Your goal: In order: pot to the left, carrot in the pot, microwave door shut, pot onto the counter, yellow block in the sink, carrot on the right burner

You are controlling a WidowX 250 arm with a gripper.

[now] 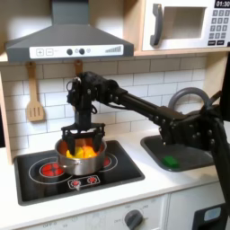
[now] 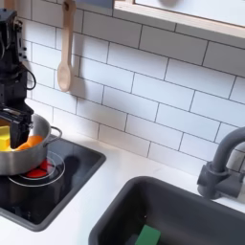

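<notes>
Step in hand: the pot (image 1: 80, 154) is being judged as standing on the black cooktop (image 1: 36, 175), with the carrot and the yellow block inside and the microwave door (image 1: 179, 25) closed; so the slide of the pot onto the counter (image 1: 144, 184) is being taken as the present step.

Gripper: the gripper (image 1: 81, 139) is being held down inside the pot, around its contents, in the first exterior view, pointing straight down. The fingers (image 1: 91, 137) are being seen fully apart with something yellow between them; this is not being pinched.

Pot: around the fingertips, its rim on both sides. In the second exterior view it (image 2: 21, 153) is being cut by the second exterior view's left edge.

Carrot: an orange piece (image 2: 32, 142) is being shown just beside the fingers, toward the second exterior view's right, inside the pot.

Yellow block: a yellow mass (image 1: 77, 153) is lying between the fingertips; block and carrot are not being separated clearly there.

Sink: the sink (image 2: 182, 215) is lying well apart from the fingers, a flat green piece (image 2: 146, 235) in it.

Next move: as a judgement, the fingers are being required to press on the rim or inner wall, then to push sideways toward the counter, low enough that the pot is not tipped.
</notes>
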